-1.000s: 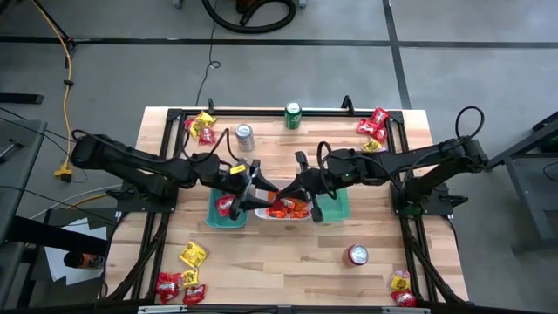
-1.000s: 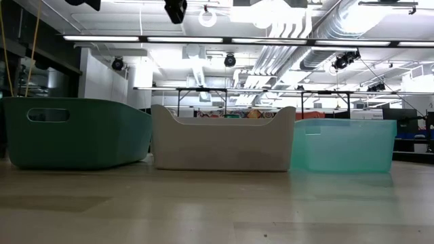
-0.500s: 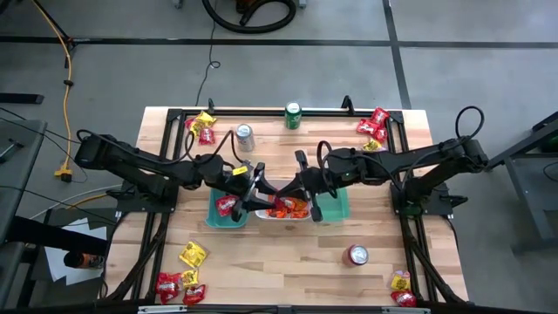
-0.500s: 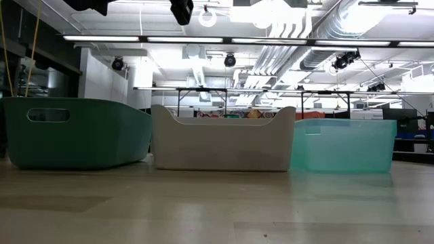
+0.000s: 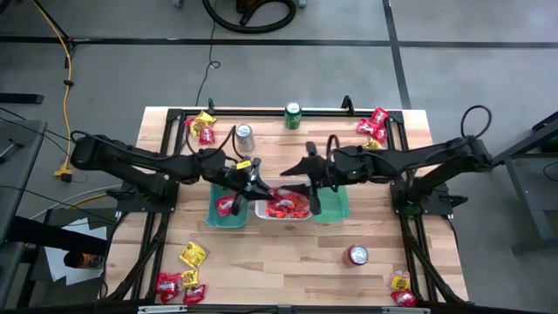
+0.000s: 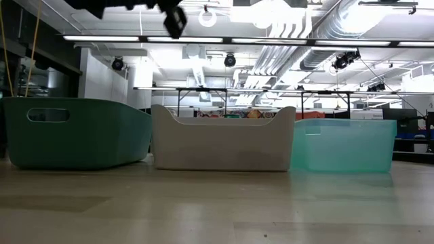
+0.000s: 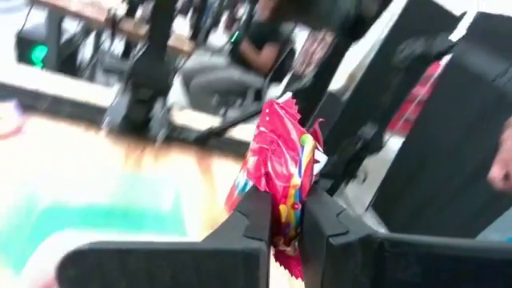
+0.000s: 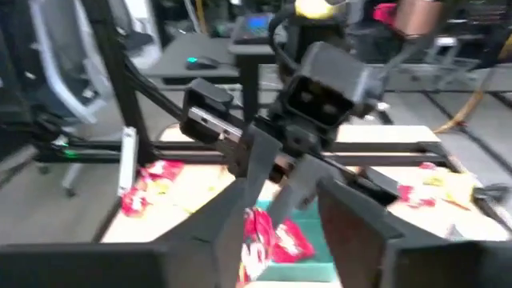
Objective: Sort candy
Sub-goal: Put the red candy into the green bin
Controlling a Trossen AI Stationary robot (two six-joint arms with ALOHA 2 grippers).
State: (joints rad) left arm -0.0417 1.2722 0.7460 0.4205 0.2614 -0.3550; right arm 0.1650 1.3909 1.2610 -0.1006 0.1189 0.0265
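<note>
My left tool (image 7: 284, 228) is pressed together on one red candy packet (image 7: 280, 172). I can see the packet sticking up between the two dark fingers (image 7: 254, 214) in the left wrist view. From above, that tool hangs over the middle of the tabletop (image 5: 288, 262), near the edge where the dark green tray (image 5: 218, 218) meets the white tray (image 5: 283, 215).

My right tool (image 5: 307, 179) is just across from it, over the white tray. Its fingers look spread apart, and I see nothing in them.

The white tray has a heap of red and orange candy (image 5: 289, 204) in it. The dark green tray has a red packet (image 5: 227, 205) in it too. There is also a pale green tray (image 5: 336, 205) on the far side. More candy sits in little piles at the tabletop corners (image 5: 183, 281).

I think the red one should go with the red. So I should lift it a bit, move slowly over the dark green tray, go low, and only then let go. I must keep the right arm out of the way, because the two arms are very close and could bump.
</note>
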